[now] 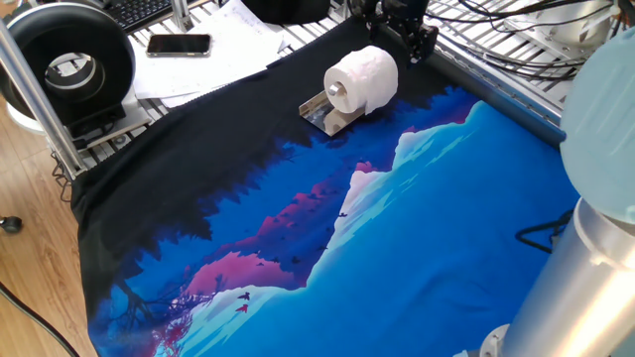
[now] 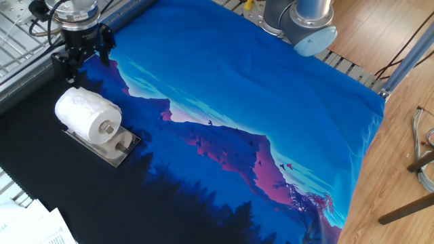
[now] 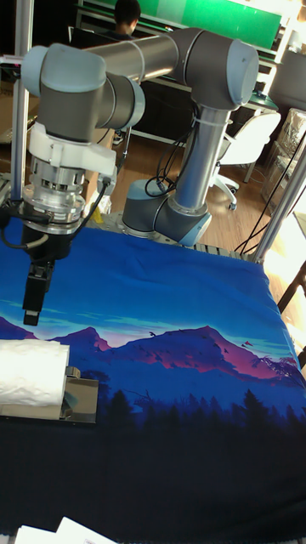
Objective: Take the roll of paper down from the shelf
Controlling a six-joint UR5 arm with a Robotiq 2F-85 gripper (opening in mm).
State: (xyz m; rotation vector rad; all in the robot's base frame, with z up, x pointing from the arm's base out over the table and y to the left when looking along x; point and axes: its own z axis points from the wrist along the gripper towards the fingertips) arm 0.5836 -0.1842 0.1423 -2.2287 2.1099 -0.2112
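Soft textured paper roll (image 1: 363, 77), shiny metal shelf (image 1: 323, 112), printed cloth (image 1: 417, 238)

No text, label, brand, number or sign could be read anywhere; the printing on the papers (image 1: 223, 40) was too small.

Layout: the roll of paper (image 2: 87, 116) lies on its side on the shelf (image 2: 114, 148), which rests on the cloth (image 2: 258, 108) covering the desk. The pincer (image 2: 81, 55) hangs just behind the roll — apart from it. In one fixed view, a spool (image 1: 69, 69) and a phone (image 1: 179, 44) lie off the cloth, well apart from the shelf.
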